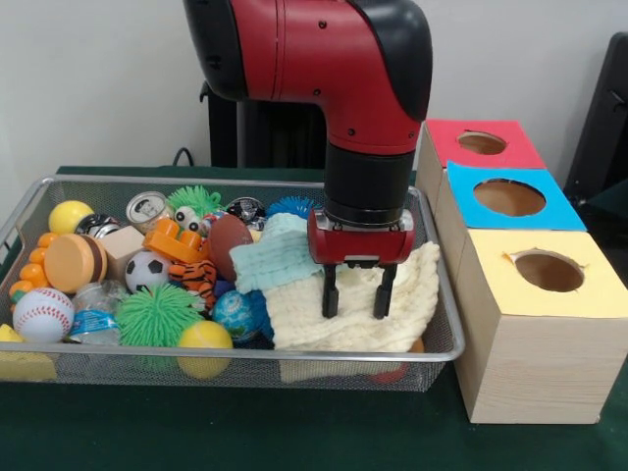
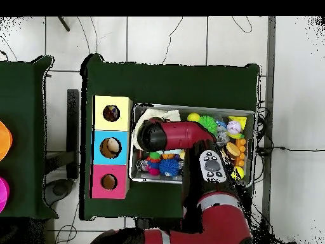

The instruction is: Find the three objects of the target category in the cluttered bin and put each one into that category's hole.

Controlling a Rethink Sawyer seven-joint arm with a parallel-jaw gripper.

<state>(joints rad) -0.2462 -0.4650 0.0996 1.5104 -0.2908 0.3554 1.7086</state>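
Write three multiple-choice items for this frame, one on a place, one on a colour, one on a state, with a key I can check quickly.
1. Over what does the gripper hang?
A. the baseball
B. the cream cloth
C. the yellow box

2. What colour is the top of the box nearest the front camera?
A. red
B. blue
C. yellow

3. How do the gripper's fingers stand?
A. apart, holding nothing
B. shut on a ball
C. shut on a can

Key:
1 B: in the front view the fingers point down at the cream cloth at the wire bin's right end, while the baseball lies at the left end.
2 C: the yellow box stands in front, the blue box behind it, and the red box farthest back.
3 A: a gap shows between the two dark fingers and nothing sits in it.
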